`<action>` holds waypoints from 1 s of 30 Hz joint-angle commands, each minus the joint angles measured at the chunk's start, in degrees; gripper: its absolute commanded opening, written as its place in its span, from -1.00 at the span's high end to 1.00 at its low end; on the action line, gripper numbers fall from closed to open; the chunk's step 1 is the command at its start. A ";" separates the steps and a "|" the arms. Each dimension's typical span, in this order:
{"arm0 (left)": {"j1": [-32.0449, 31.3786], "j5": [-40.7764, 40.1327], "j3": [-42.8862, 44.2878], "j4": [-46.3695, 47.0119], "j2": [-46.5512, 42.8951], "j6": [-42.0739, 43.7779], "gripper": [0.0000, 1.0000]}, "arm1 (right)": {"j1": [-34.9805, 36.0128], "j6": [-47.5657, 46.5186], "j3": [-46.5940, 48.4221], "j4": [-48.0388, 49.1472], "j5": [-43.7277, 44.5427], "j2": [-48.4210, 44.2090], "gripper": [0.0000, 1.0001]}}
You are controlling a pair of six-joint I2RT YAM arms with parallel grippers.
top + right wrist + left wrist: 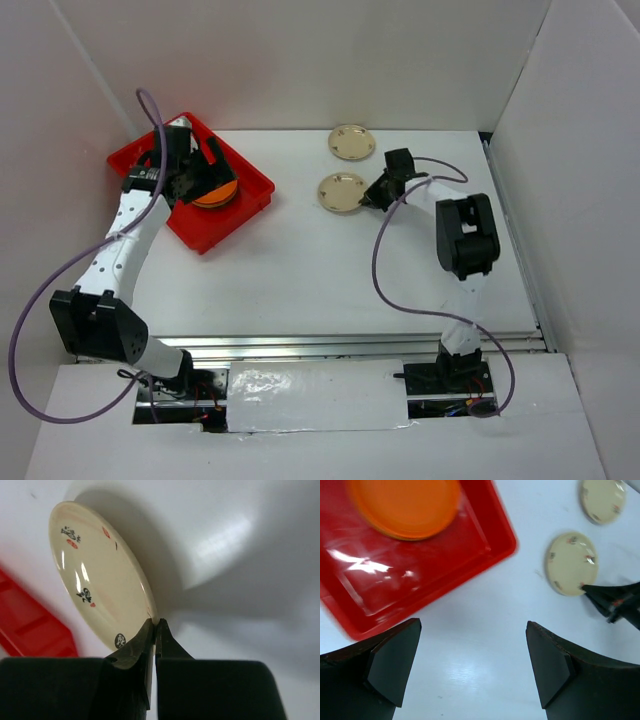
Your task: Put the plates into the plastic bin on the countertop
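Right hand [154, 630] pinching rim of glossy beige plate [95, 575], another beige plate [351, 141] nearby, left hand [472, 665] spread above red bin [420, 580] holding orange plate [405, 505]

Bright, even overhead light, with soft shadows and some blur

In the left wrist view, the shallow bright red plastic bin [485, 535] ahead and left of the black left gripper [473, 645] carries white glare streaks. The round orange plate [405, 505] in it is smeared, and the near fingers are sharp. In the right wrist view, the round beige patterned plate [95, 585] just above the right gripper [156, 627] shows small highlights and throws a broad soft shadow to the right across the plain white countertop [240, 605] — a pale hot spot lies beside that shadow.
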 commanded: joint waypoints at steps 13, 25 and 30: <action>-1.74 44.27 0.62 22.91 14.60 -0.23 -0.93 | 7.71 -10.40 -24.88 20.53 -23.29 -33.60 1.00; -2.09 44.98 -0.35 24.51 16.80 -0.50 0.60 | 9.21 -5.56 -24.09 27.12 -28.49 -30.88 1.00; -2.00 44.90 -0.09 23.80 16.89 -0.41 1.00 | 9.12 -4.78 -22.59 27.56 -28.75 -29.56 0.66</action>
